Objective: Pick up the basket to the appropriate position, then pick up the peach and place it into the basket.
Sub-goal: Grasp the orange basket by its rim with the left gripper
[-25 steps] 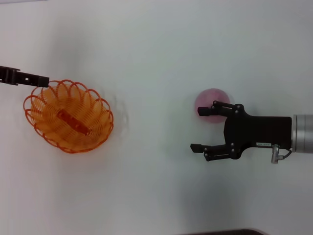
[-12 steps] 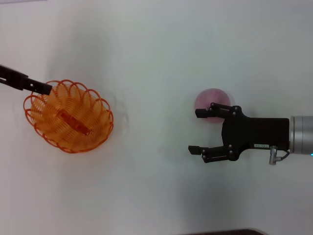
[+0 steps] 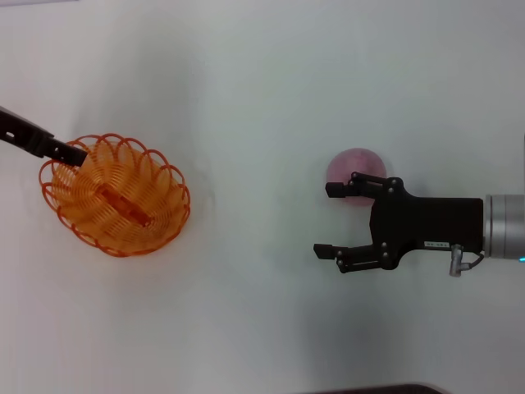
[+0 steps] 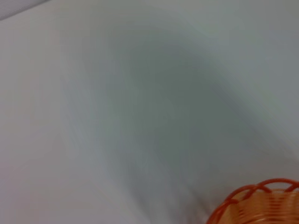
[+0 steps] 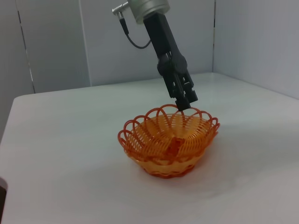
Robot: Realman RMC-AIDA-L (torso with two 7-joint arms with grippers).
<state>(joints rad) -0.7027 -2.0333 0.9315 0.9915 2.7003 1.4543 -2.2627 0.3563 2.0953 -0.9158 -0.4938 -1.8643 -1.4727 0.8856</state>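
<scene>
The oval orange looped-wire basket point(image 3: 115, 195) sits near the table's left edge; the left gripper point(image 5: 186, 100) is at its far-left rim, and whether its fingers grip the wire cannot be told. The round pinkish-purple peach point(image 3: 354, 167) lies right of centre. The right gripper point(image 3: 330, 219) hovers wide open and empty, its far finger overlapping the peach, which lies toward the far edge from the gap: the right arm is nearer

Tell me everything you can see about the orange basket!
The basket is a shallow oval bowl of looped orange wire with a scalloped rim. It sits upright on the white table, with something small and orange lying inside. The left gripper is at its rim. The peach lies far off, by the right gripper.
</scene>
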